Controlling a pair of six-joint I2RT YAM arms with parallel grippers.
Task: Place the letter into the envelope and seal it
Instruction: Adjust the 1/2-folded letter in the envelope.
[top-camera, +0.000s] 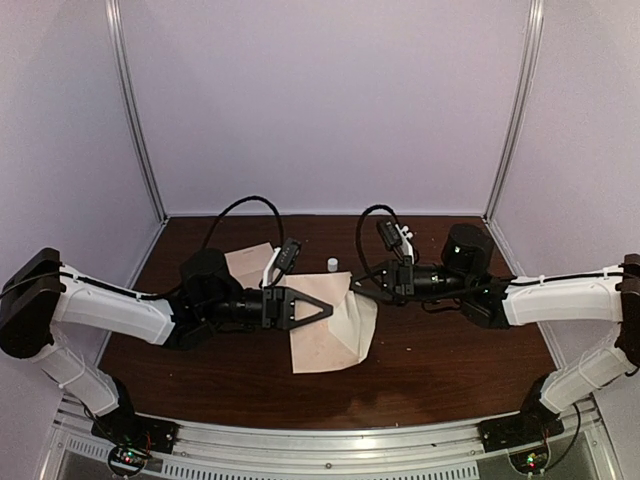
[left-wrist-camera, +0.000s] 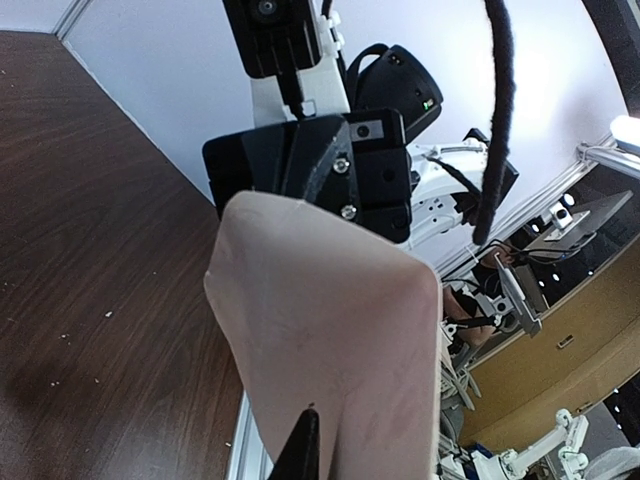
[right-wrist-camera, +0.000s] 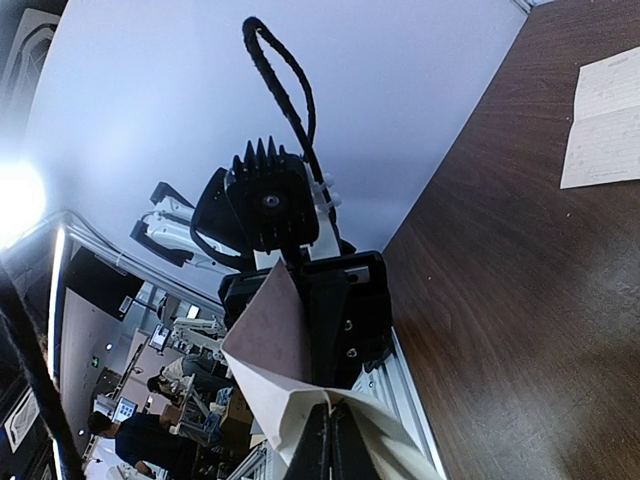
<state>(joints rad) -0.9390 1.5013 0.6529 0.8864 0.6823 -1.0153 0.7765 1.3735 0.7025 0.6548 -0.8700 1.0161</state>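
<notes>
Between the two arms, over the middle of the tabletop, the envelope hangs with a gripper at each side. The right gripper is pinched tight on its upper right edge, fingers together with the paper folded around them. The left gripper meets the envelope's left side with its jaws narrow. Only one finger shows against the paper, so I cannot tell whether it grips. Behind the left arm, a creased paper sheet lies flat, and a small white object stands near it.
</notes>
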